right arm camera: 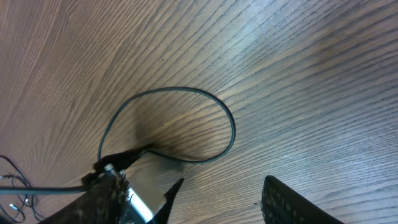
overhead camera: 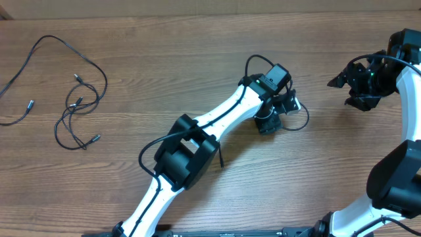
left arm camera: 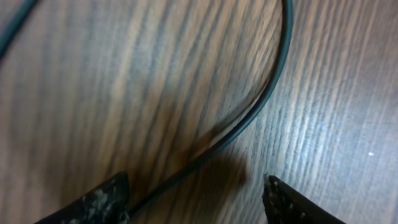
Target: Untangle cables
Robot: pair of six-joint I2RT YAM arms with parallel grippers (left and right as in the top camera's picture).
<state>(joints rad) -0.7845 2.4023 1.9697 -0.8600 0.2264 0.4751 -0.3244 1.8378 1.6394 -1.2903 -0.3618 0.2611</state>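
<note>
Most of the cables [overhead camera: 79, 102] are seen lying loose at the far left of the wooden table [overhead camera: 164, 46], well apart from both grippers. They are thin black cords crossed over one another in loops, with small plug tips at several ends. A single cable [overhead camera: 307, 117] is found away from that group, near the middle of the table, where it is curled into an open loop just beside the left gripper [overhead camera: 283, 112].

In the left wrist view the left gripper [left arm camera: 196, 190] is shown low over the wood with its fingers [left arm camera: 102, 199] spread. The single cable [left arm camera: 273, 93] is seen curving down between them and passing close beside the finger at the lower left. It is not pinched — a wide gap is left to the other finger. Whether the cable touches the nearer finger cannot be told.

The right gripper [overhead camera: 354, 89] is held over the right side of the table, apart from the loop. Its fingers [right arm camera: 292, 200] are spread and nothing is held between them. In the right wrist view the single cable [right arm camera: 231, 127] is seen as a flat loop on the wood, with one end led toward dark hardware at the lower left — where it ends there is hidden.
</note>
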